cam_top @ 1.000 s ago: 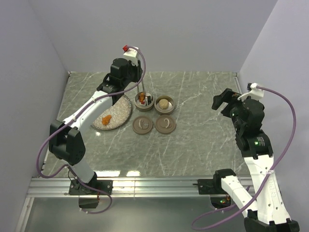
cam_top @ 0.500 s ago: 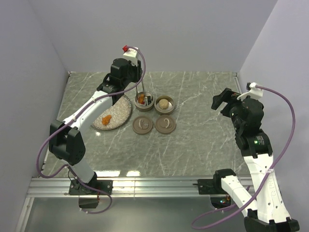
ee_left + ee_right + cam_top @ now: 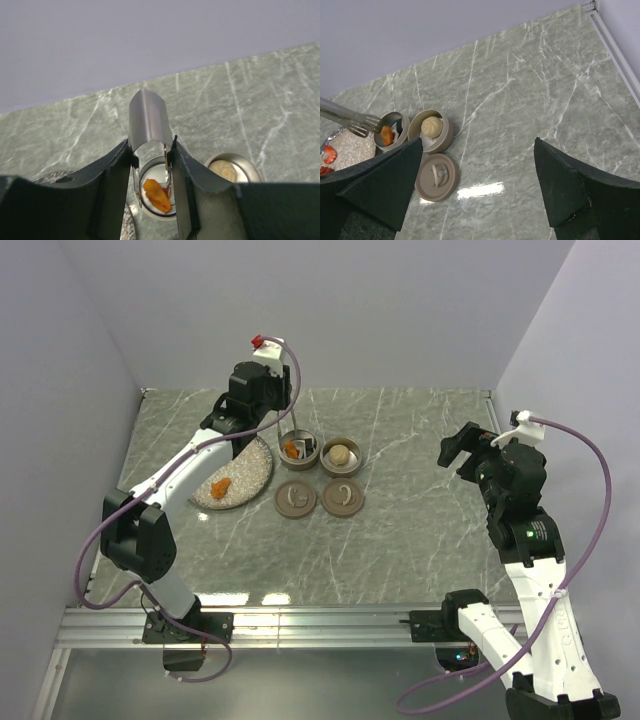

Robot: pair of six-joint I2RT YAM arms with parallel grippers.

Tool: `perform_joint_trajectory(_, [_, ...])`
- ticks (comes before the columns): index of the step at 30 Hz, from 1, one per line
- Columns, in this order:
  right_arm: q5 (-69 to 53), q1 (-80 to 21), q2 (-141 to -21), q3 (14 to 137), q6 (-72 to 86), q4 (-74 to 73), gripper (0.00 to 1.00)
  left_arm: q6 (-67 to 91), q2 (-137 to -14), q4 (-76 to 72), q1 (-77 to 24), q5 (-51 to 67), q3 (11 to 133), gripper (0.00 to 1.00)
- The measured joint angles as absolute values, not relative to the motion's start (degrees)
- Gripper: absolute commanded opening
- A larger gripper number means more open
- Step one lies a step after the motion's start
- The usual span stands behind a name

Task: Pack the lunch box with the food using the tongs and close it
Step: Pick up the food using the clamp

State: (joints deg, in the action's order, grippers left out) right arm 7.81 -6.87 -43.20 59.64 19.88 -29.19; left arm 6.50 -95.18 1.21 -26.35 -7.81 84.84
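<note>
Two open tins stand side by side: the left tin (image 3: 298, 450) holds an orange piece (image 3: 156, 196), the right tin (image 3: 340, 454) a pale bun (image 3: 431, 125). Two lids (image 3: 296, 499) lie just in front of them. One plate (image 3: 252, 462) carries a second orange piece (image 3: 220, 483). The left gripper (image 3: 150, 150) is clamped on the single tongs (image 3: 148, 117), whose slightly parted tips reach the left tin. The right gripper (image 3: 477, 145) gapes wide, holding nothing.

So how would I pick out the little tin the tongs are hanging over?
Find the speckled grey round plate on the left of the green marble table. Right beside it, under the silvery metal tongs, stands a small open round metal tin. It holds an orange food piece, whereas the matching tin on its other side holds a pale round bun.
</note>
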Motion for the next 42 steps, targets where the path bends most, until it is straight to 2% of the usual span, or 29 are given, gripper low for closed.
perform_joint_trajectory(6, [7.1,-6.9,-43.7,59.6,19.9,-28.8,0.99,6.3,-88.8,1.9,-25.6,-12.0,78.0,0.43])
perform_joint_trajectory(14, [5.7,-6.9,-44.9,59.5,20.1,-27.1,0.99,7.0,-69.6,5.7,-19.6,-16.0,65.1,0.47])
perform_joint_trajectory(20, [4.3,-6.9,-45.0,59.0,20.2,-26.3,0.99,7.5,-59.7,10.2,-16.0,-17.9,58.3,0.49])
perform_joint_trajectory(30, [2.6,-6.9,-45.2,58.5,20.8,-26.2,0.98,8.0,-55.1,11.8,-13.0,-17.6,49.0,0.49])
perform_joint_trajectory(40, [2.3,-6.9,-45.1,58.5,20.8,-26.2,0.98,7.1,-54.9,6.0,-10.4,-14.0,43.5,0.49])
perform_joint_trajectory(42, [2.3,-6.9,-45.1,58.5,20.8,-26.2,0.98,6.8,-55.0,5.2,-9.9,-13.1,43.1,0.46])
